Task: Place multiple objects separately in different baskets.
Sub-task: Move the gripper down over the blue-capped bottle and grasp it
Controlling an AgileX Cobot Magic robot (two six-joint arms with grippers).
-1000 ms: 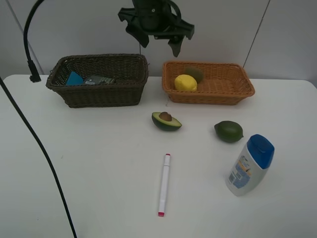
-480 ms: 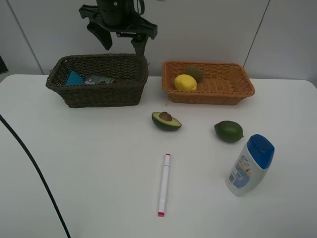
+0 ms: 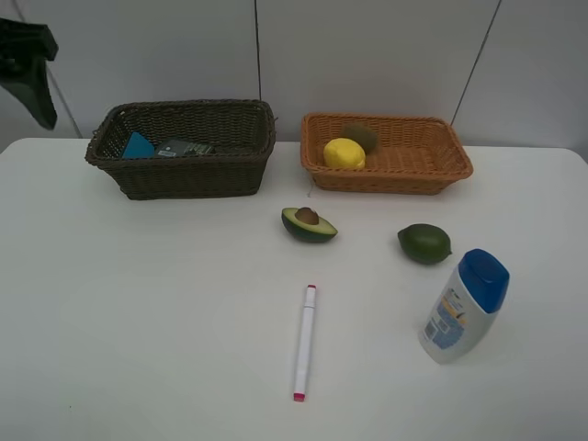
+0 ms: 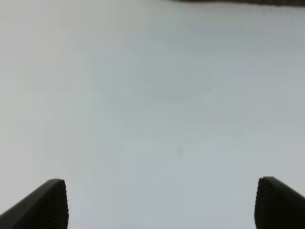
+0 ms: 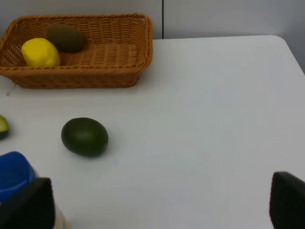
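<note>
The dark brown basket [image 3: 184, 179] holds a blue item [image 3: 138, 145] and a dark greenish item [image 3: 184, 147]. A yellow lemon [image 3: 344, 152] and a brown kiwi [image 3: 361, 136] lie in the orange-tan basket [image 3: 386, 179]. On the table lie the halved avocado [image 3: 308, 223], the green round fruit [image 3: 424, 243], the white pink-tipped marker [image 3: 304, 341] and the upright blue-capped bottle [image 3: 464, 306]. My left gripper [image 4: 162, 205] is open over bare table; its dark body [image 3: 26, 64] shows at the far left. My right gripper [image 5: 159, 205] is open, near the green fruit [image 5: 85, 137] and the bottle cap [image 5: 14, 174].
The white table [image 3: 165, 322] ends at a pale wall behind the baskets. The right wrist view shows the table's right edge and corner [image 5: 290, 47] beyond the orange-tan basket [image 5: 143, 43]. The right arm is outside the exterior view.
My left arm swung left from above the gap between the baskets, past the dark basket, to the far left edge. No object on the table has moved.
</note>
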